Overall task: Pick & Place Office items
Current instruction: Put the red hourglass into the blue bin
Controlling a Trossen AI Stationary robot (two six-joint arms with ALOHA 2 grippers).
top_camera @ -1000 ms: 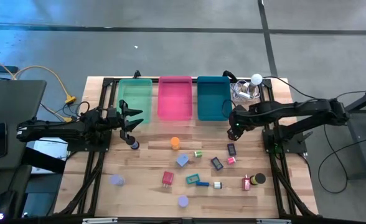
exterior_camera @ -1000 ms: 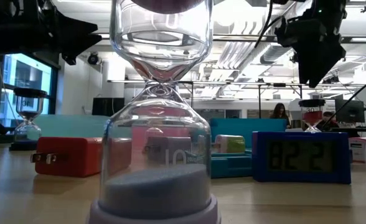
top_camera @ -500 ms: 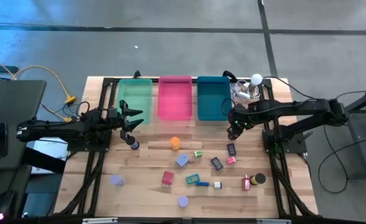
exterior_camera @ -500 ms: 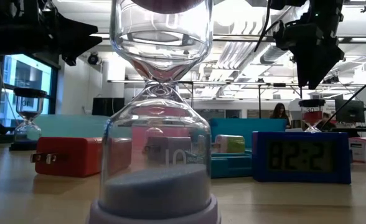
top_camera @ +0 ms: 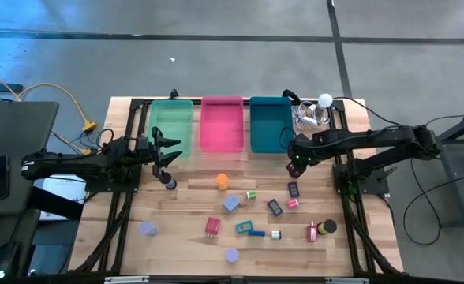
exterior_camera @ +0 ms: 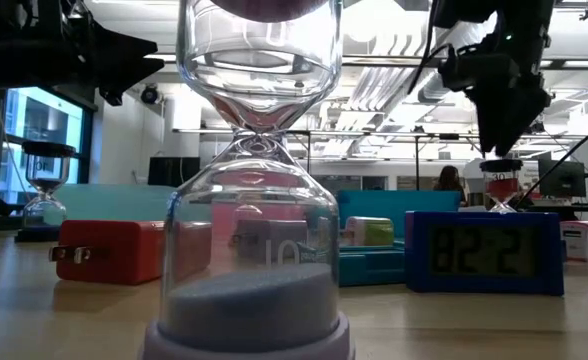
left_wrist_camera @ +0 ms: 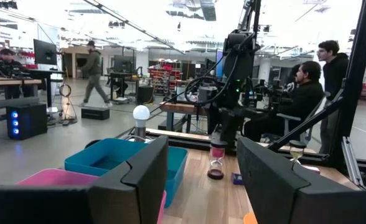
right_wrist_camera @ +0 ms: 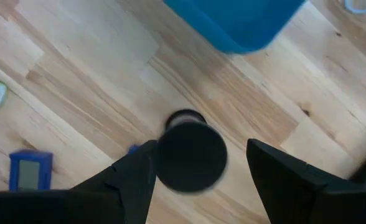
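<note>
Three trays side by side along the wooden bench's [top_camera: 185, 237] 12 o'clock edge: green tray [top_camera: 172, 127], then pink tray [top_camera: 222, 124], then teal tray [top_camera: 269, 124]. White ball [top_camera: 325, 100] with cable bundle [top_camera: 309, 117] just at 3 o'clock of the teal one. Several people [left_wrist_camera: 307, 81] in the room beyond, seated and standing.

Green tray [top_camera: 171, 126], pink tray [top_camera: 222, 124] and teal tray [top_camera: 269, 124] line the tabletop [top_camera: 188, 207] rear edge. Left pincer [top_camera: 174, 150] beside green tray; right pincer [top_camera: 296, 165] near teal tray. Small office items [top_camera: 256, 207] scattered in front.
</note>
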